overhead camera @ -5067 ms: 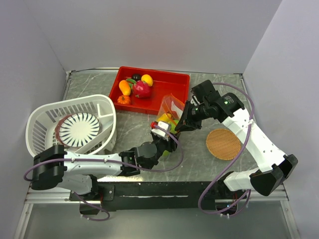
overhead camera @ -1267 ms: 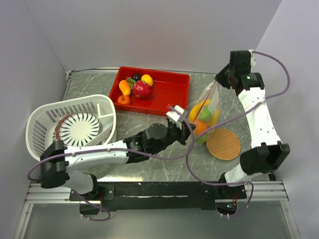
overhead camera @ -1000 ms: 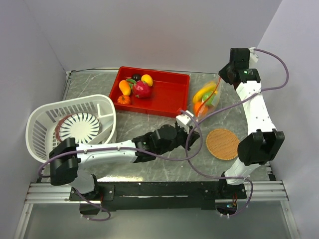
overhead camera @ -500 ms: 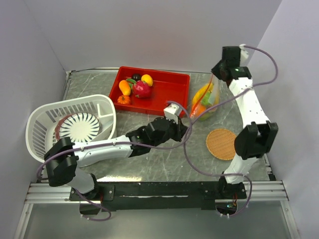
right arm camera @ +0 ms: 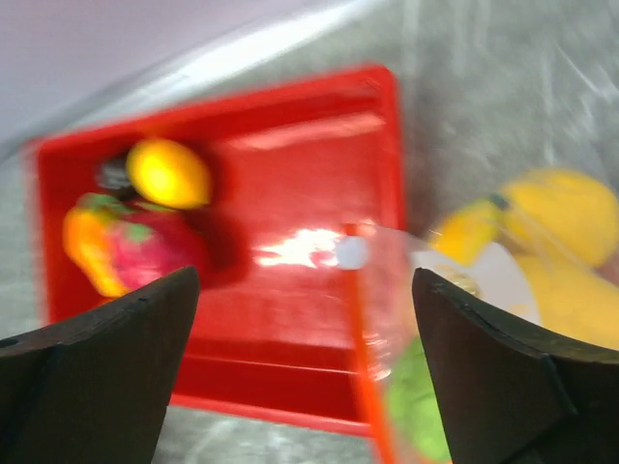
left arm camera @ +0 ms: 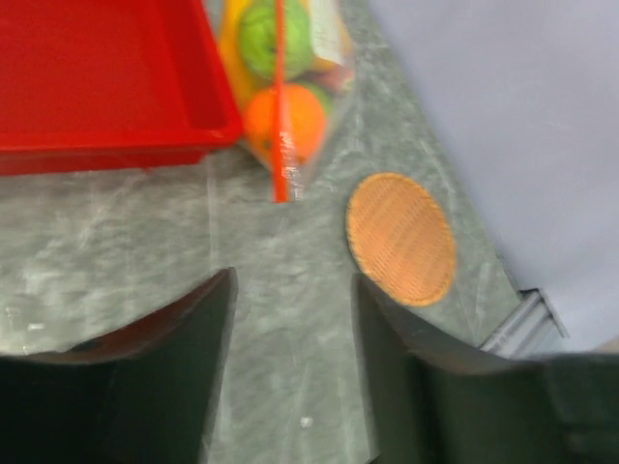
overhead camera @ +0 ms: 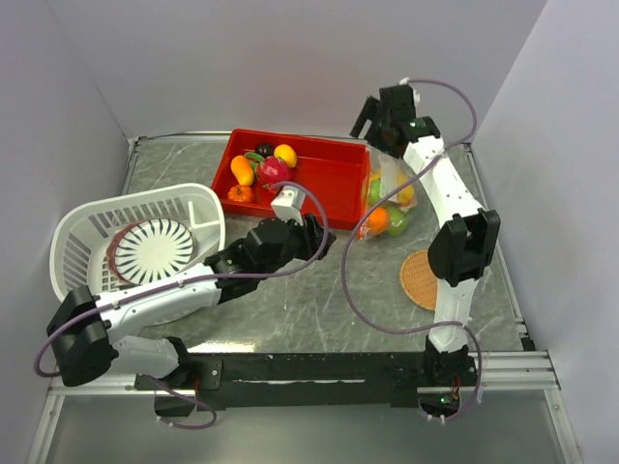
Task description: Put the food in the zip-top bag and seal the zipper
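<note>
The zip-top bag (overhead camera: 387,201) lies on the table just right of the red tray (overhead camera: 334,179). Inside it are an orange (overhead camera: 377,221), a green lime (left arm camera: 274,37) and yellow pieces (right arm camera: 566,217). Its zipper (left arm camera: 281,126) shows as a thin orange strip. More food stays in the tray: a lemon (overhead camera: 285,155), a dragon fruit (overhead camera: 275,174) and a carrot (overhead camera: 242,170). My left gripper (overhead camera: 314,235) is open over bare table, short of the bag and holding nothing. My right gripper (overhead camera: 373,123) hangs open above the tray's back right corner, with the zipper (right arm camera: 366,338) below its jaws.
A white slatted basket (overhead camera: 82,242) with a striped plate (overhead camera: 155,248) stands at the left. A round wicker coaster (left arm camera: 401,237) lies right of the bag, partly behind my right forearm in the top view. Walls close in on three sides.
Both grippers have opened and let go of the bag, which now rests beside the tray. The right gripper swung left and back; the left arm drew back to the left.
</note>
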`<state>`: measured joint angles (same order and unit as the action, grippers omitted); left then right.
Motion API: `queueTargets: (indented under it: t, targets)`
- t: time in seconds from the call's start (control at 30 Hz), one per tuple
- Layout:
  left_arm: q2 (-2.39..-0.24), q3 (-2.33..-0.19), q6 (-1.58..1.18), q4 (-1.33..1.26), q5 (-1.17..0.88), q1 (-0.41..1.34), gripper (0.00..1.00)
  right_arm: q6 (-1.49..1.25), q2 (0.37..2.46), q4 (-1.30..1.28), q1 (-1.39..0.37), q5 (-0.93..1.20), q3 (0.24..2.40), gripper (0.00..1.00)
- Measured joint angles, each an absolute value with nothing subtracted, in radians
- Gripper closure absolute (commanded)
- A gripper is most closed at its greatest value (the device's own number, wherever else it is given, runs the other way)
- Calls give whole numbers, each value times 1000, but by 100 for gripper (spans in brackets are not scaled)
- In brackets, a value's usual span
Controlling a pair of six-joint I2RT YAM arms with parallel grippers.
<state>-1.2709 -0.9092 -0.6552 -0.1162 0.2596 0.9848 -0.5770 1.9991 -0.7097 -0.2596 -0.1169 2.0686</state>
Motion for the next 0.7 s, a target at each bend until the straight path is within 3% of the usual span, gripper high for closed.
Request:
queueTargets:
  t: [0.1,0.2,0.53,0.7]
  targets:
    - [-1241,-897,-666,-84,262,960,1,-563,1971,-710,-273,-110,2139,0]
    - [-1217,-897,-673,-53,272,949,3,-558,1862,-685,-289,-112,2060,0]
    - [-1155,-898,-724,69,350,946,3,-573,1209,-481,-413,-91,1306,0]
    - [-1151,-898,-752,96,373,946,3,-601,1012,-441,-431,-84,1068,0]
